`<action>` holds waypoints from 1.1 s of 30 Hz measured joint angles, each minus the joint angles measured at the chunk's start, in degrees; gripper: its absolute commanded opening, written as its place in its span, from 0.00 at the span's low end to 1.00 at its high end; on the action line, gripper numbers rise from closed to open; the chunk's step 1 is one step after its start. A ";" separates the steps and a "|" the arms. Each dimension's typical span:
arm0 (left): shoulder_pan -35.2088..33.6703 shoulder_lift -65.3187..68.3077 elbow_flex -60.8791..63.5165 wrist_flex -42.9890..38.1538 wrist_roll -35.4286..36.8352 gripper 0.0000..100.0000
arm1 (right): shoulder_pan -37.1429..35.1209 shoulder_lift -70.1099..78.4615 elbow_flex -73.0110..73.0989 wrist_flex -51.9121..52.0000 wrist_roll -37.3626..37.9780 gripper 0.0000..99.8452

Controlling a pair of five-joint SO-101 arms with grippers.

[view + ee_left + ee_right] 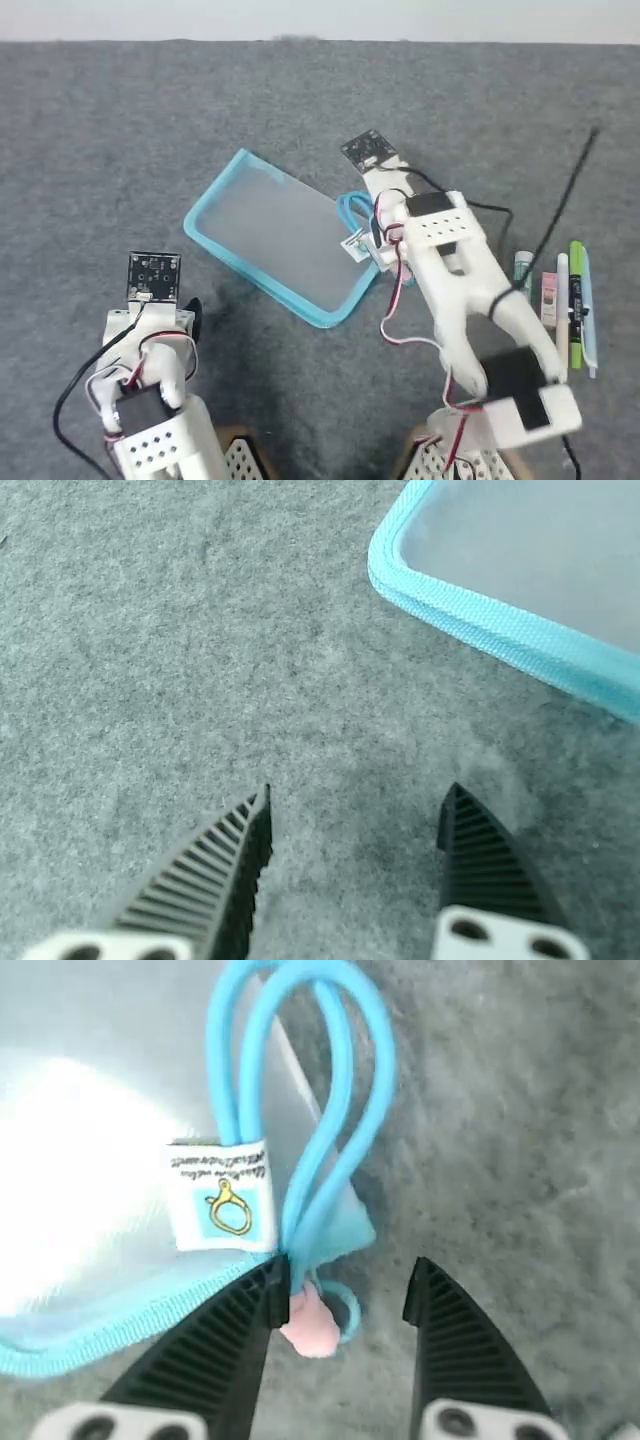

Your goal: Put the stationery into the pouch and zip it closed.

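The translucent pouch (280,235) with blue trim lies flat mid-table. Its blue cord loop (330,1110), white label (222,1195) and pink zipper pull (305,1322) sit at its right corner. My right gripper (350,1278) is open at that corner (385,262), with the pink pull between its fingers, close to one of them. The stationery (565,300), pens, a green marker and small pink and teal items, lies in a row at the right edge. My left gripper (358,802) stands open over bare mat, near the pouch's blue edge (500,630), low at the left (192,320).
Grey felt mat (120,150) covers the table. A black cable (560,215) runs across the right side, above the stationery. Open mat lies left of and behind the pouch. The arm bases stand at the front edge.
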 measured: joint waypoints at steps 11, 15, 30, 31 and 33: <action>0.00 0.00 0.00 0.00 0.00 0.25 | -0.35 1.14 -0.44 0.97 -0.18 0.01; 0.00 0.00 0.00 0.00 0.00 0.25 | -0.62 -8.79 8.09 0.97 3.16 0.01; 0.00 0.00 0.00 0.00 0.00 0.25 | 12.04 -35.16 28.31 5.19 10.64 0.01; 0.00 0.00 0.00 0.00 0.00 0.25 | 12.13 -35.52 28.31 5.63 10.37 0.01; 0.00 0.00 0.00 0.00 0.00 0.25 | 11.25 -35.69 26.46 6.24 6.24 0.01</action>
